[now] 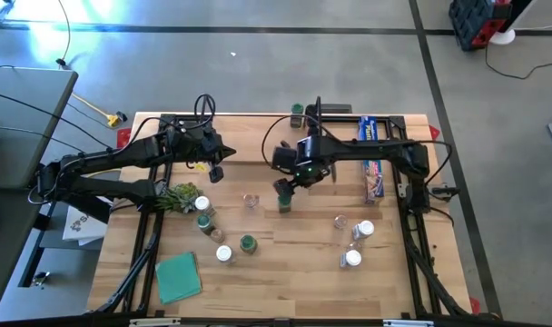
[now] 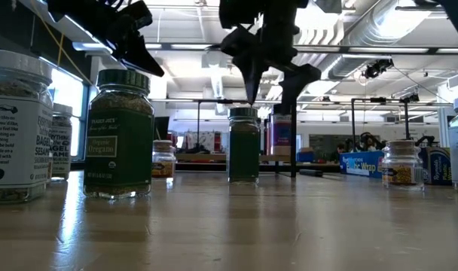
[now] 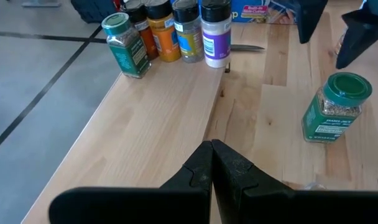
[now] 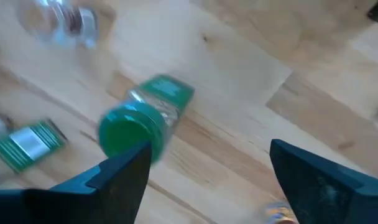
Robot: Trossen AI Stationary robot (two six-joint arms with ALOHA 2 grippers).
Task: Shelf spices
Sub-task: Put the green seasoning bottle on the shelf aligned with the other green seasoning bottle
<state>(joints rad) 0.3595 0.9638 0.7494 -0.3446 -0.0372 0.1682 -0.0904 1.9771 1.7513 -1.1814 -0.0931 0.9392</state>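
While both dark arms reach over the light-wood tabletop (image 1: 294, 272), only the right one is working. Reading from the left in the overhead view: a green leafy bunch (image 1: 174, 196) lies near the table's left edge, with a flat green cloth (image 1: 178, 276) nearer the front. Beside them stand several small clear spice jars — two white-lidded (image 1: 202, 203), two green-lidded (image 1: 248, 243) — loose on the table, not yet shelved.

Above them hangs the left gripper (image 3: 212, 163), its two dark fingers pressed together on nothing; it appears to be waiting out of the way. From its wrist view, a row of jars (image 3: 170, 31) already lines the far end of the pale wooden shelf board (image 3: 158, 118), probably packed close to leave room.

At centre, the right gripper (image 4: 207, 165) hovers with fingers spread wide directly over an upright green-lidded jar (image 4: 128, 130), which stands on the table just in front of the shelf, not touched. That wide stance suits straddling or clearing the lid.

Further right lie a long blue wrap box (image 1: 372, 156) and more white-lidded jars (image 1: 353, 258).
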